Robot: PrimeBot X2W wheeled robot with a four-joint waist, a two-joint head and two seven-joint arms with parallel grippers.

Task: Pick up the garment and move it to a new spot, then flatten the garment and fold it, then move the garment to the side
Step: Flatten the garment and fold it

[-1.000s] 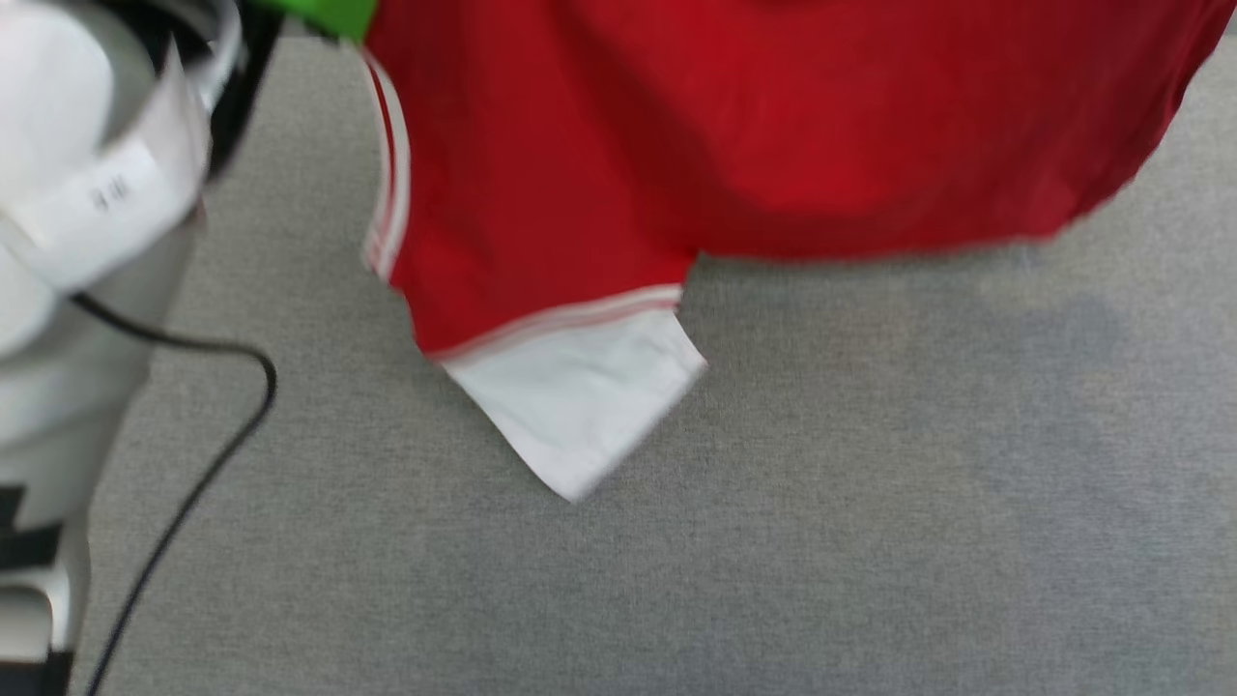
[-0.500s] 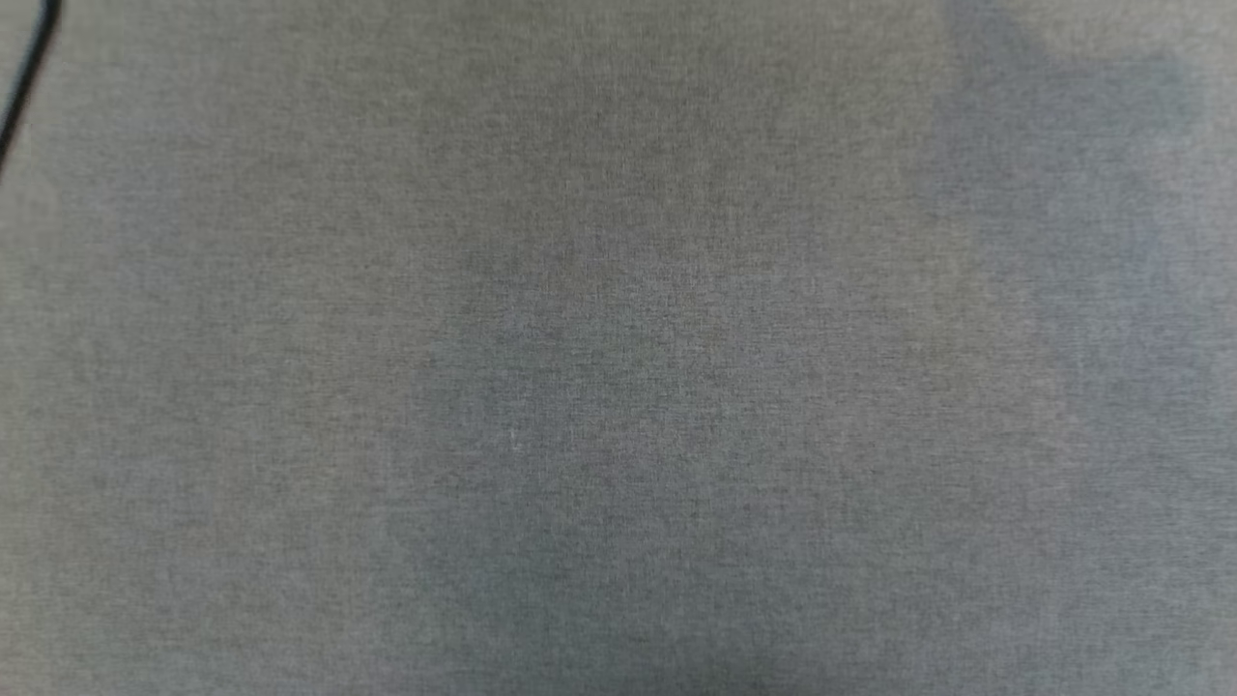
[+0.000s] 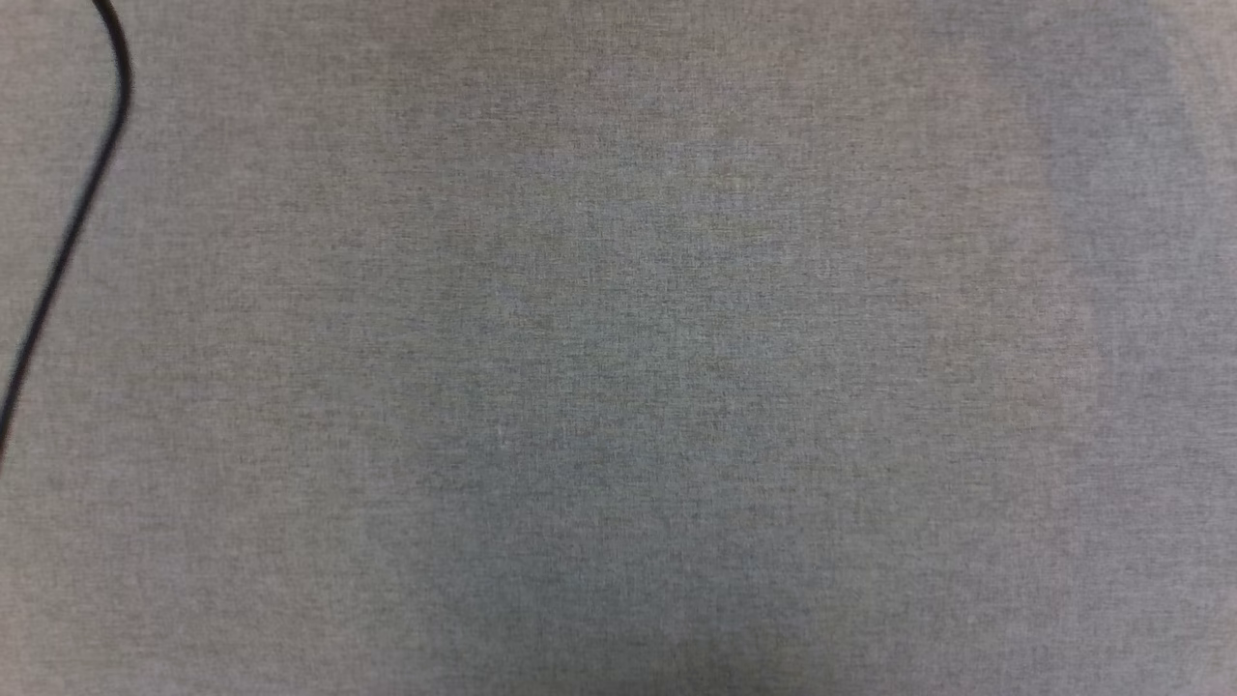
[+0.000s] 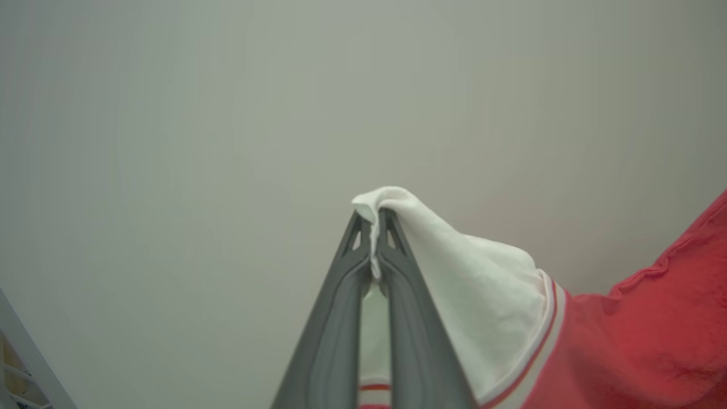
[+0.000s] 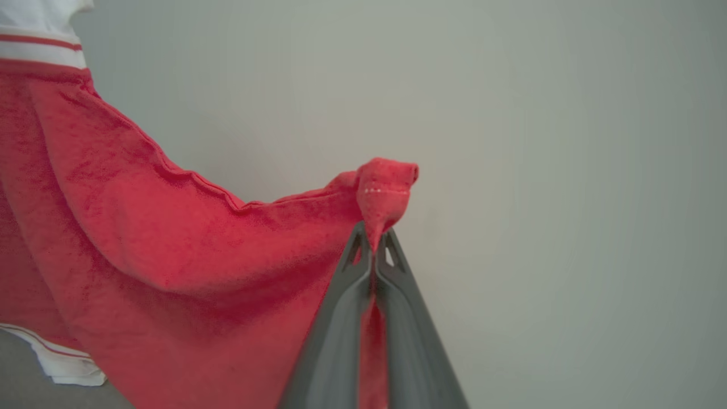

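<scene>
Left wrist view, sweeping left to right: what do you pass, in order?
Grey bar in the lower-left corner → left gripper, shut → garment's white sleeve → striped seam → red body.

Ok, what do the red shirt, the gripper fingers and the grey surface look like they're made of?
The shirt: soft knit, probably cotton; matte, slightly fuzzy, drapes and bunches. The left gripper's fingers: likely moulded plastic; dark grey, smooth, dull sheen, triangular cut-outs near the tips. The grey surface: woven cloth, fine matte weave visible.
</scene>
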